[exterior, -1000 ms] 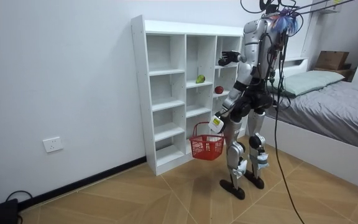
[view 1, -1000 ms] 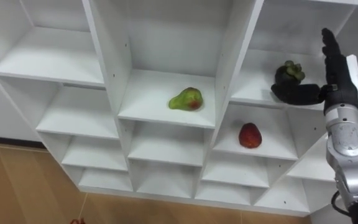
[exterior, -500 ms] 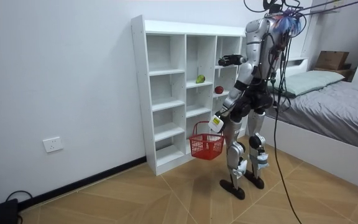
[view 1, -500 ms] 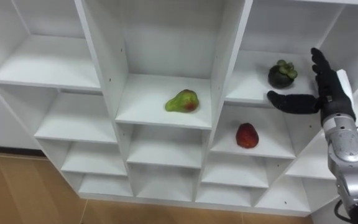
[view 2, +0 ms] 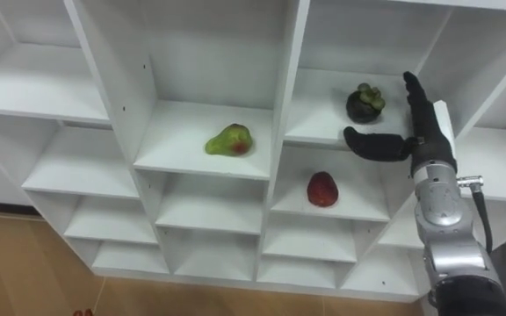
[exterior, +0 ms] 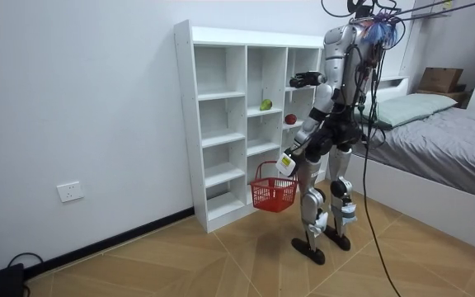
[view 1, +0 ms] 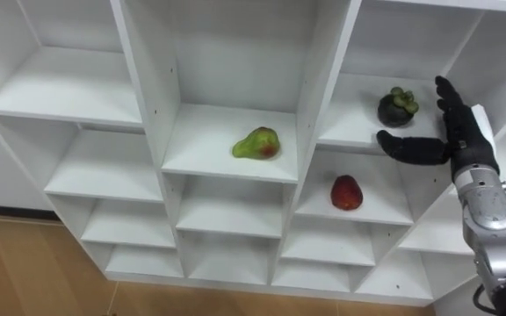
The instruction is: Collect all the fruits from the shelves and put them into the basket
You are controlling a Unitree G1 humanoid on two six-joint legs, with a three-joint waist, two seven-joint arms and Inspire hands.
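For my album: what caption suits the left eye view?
Open right hand beside a dark fruit in the white closet; a green pear and a red fruit lie in other compartments.

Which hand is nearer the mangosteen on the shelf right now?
Right. The right hand is open just beside the mangosteen, on its right, not touching. The left hand hangs low at the robot's side, holding the red basket.

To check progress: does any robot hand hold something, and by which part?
The left robot hand carries the red basket by its handle. The right robot hand is open beside the mangosteen, holding nothing.
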